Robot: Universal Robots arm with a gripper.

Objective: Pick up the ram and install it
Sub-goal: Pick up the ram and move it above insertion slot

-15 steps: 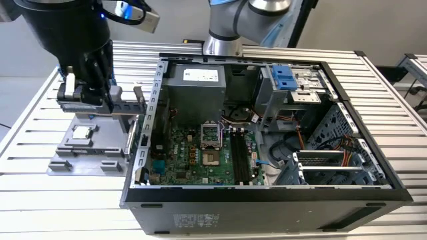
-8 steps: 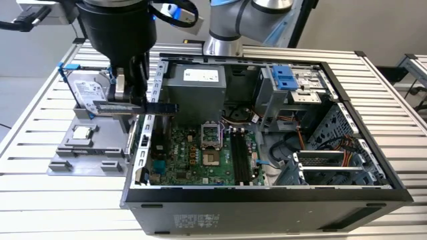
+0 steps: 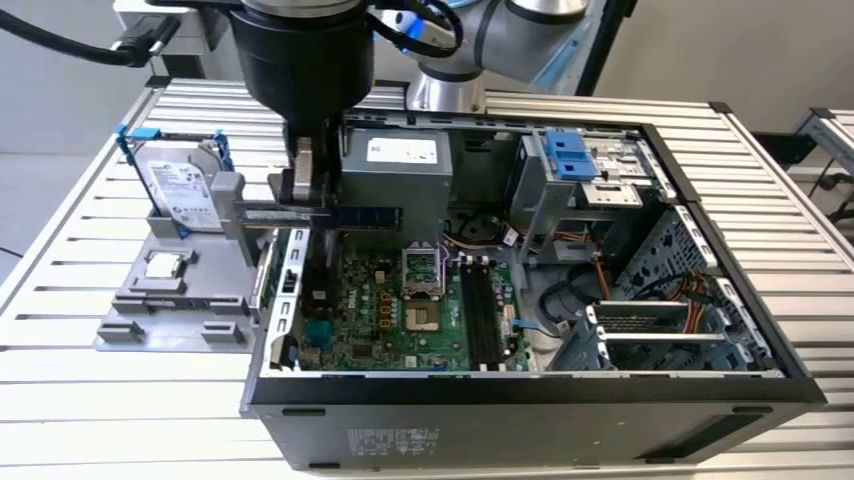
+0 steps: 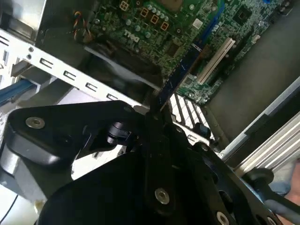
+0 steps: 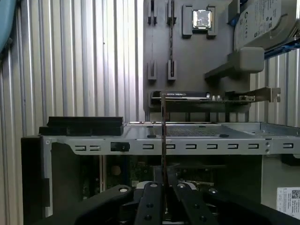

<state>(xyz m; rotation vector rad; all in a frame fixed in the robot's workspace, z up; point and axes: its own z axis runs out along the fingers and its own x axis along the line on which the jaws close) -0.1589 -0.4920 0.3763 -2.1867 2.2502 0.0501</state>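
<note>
Over the open computer case (image 3: 534, 392), toward the exterior view's left, the gripper (image 3: 310, 200) clamps the middle of the ram (image 3: 371, 213), which looks light, stiff and fragile, best held by its bare edges, not its chips.

Open computer case (image 3: 534, 415) beside grey holder (image 3: 174, 325) with hard drive (image 3: 183, 190), processor chip (image 3: 164, 265)
</note>
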